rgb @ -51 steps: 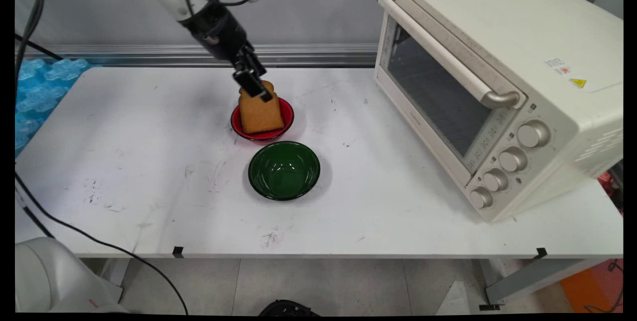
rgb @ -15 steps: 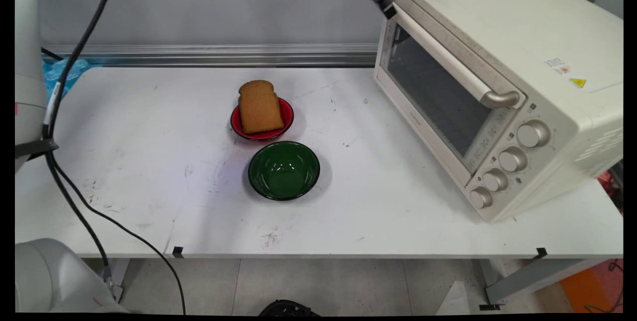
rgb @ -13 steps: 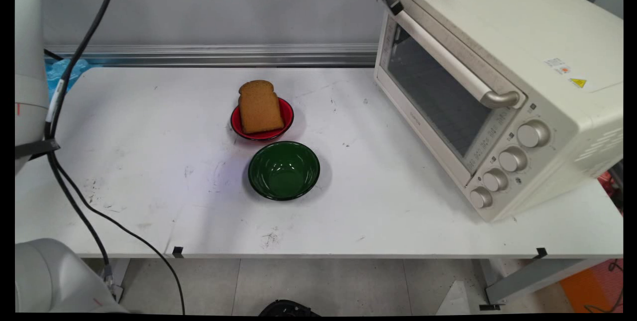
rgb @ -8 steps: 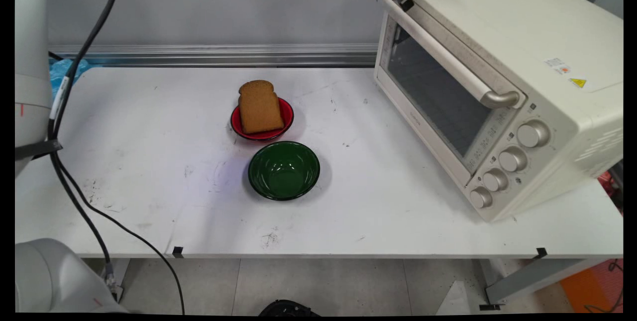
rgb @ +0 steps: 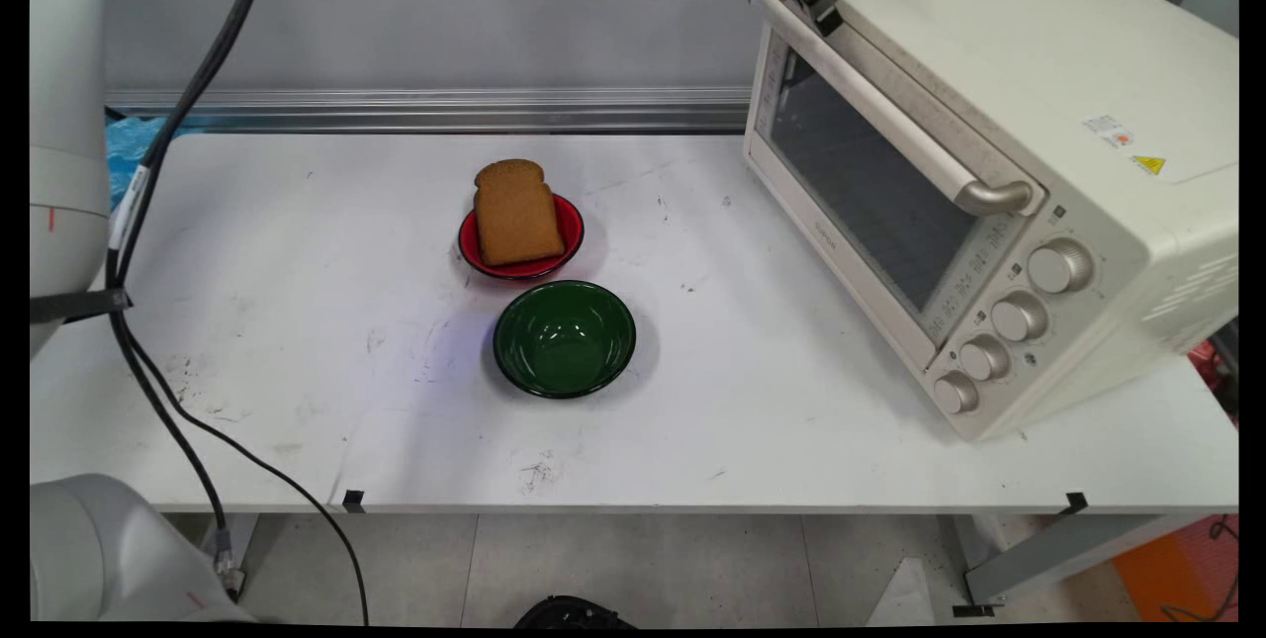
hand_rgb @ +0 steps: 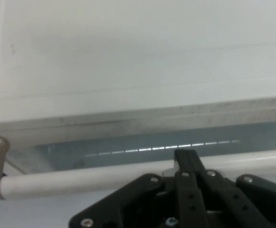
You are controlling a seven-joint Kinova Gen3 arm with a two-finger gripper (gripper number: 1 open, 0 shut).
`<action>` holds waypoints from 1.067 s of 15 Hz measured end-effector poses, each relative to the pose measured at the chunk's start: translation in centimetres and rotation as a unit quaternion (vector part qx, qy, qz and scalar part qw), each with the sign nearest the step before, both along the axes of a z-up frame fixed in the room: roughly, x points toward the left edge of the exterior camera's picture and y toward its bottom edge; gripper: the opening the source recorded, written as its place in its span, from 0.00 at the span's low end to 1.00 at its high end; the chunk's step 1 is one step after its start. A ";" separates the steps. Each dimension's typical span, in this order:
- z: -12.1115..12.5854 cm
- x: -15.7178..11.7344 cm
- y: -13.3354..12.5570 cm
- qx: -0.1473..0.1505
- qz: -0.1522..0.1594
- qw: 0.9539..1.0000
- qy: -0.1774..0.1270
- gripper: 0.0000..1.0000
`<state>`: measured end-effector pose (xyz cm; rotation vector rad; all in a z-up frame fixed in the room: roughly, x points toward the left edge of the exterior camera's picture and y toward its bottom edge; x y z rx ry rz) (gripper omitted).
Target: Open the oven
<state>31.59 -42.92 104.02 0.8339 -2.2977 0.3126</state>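
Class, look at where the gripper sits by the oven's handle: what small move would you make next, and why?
Probably ease the gripper down a little onto the handle. It sits at the bar's far end, above the oven, whose door looks closed, and the hand view shows the bar just beyond one finger.

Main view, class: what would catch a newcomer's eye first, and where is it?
The big cream toaster oven on the table's right side, door shut, with the black gripper at the far end of its door handle. Mid-table, a slice of brown bread leans on a red dish, a green bowl just in front.
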 end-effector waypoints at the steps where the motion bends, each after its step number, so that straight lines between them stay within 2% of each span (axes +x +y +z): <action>1: -0.3 -0.2 -0.1 -0.001 0.001 1.000 0.003 0.00; 16: -3.3 -0.6 -1.6 -0.011 0.018 1.000 0.022 0.00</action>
